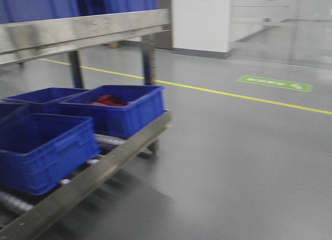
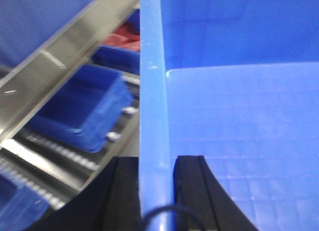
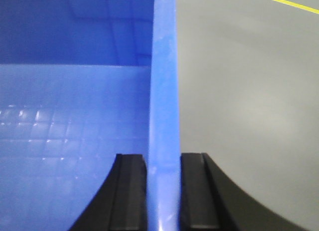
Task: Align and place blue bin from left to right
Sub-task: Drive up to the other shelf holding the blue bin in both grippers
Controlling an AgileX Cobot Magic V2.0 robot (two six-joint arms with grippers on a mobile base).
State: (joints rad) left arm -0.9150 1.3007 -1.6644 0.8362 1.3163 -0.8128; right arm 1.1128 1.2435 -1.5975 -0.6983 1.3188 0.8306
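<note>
blue bin (image 2: 239, 116) rim seemingly clamped in left claw (image 2: 157, 163), blurred crates (image 2: 79, 111) beside

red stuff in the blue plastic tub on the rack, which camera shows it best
Exterior front-facing view: the red material lies in the open blue plastic tub, seen from above. Left wrist catches only a blurred red patch; right wrist shows none.

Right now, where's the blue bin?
Wrist views: blue bin is held by both arms: left pincer clamps its left wall, right pincer its right wall. Roller rack with blue tubs on its left, grey floor on its right.
</note>
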